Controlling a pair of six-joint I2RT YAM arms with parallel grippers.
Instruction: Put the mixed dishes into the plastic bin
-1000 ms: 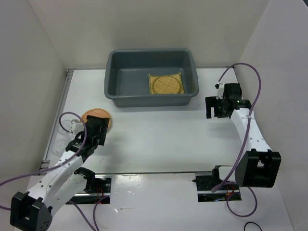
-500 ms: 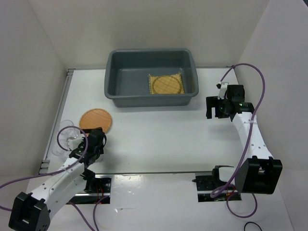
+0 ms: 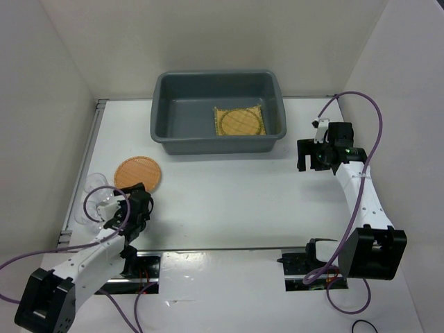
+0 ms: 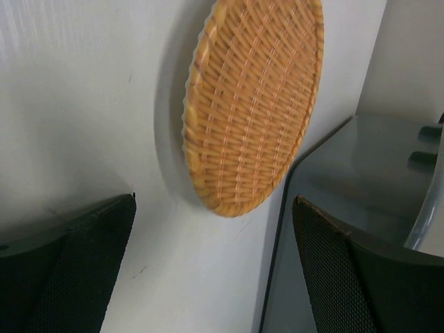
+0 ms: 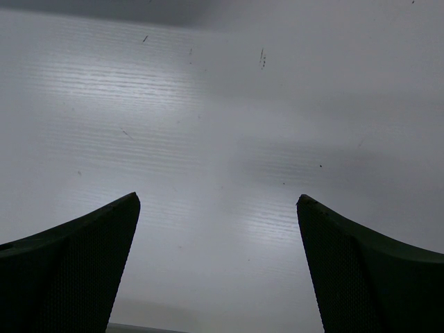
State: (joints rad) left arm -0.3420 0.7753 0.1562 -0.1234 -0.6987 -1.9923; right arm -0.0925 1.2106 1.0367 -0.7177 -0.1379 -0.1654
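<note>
Mats (image 3: 137, 173), three (two in bin (image 3: 208, 146))

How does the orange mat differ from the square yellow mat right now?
Shape: the orange mat is round, the yellow mat square.
Colour: the orange mat is orange-brown, the yellow mat a paler straw yellow.
Place: the orange mat lies on the table, outside the bin; the yellow mat is already inside the bin.
Both are woven and lie flat.

open table (image 3: 229, 201) between grey bin (image 3: 215, 146) and orange mat (image 3: 137, 173); enclosure walls (image 3: 48, 104) close both sides.
</note>
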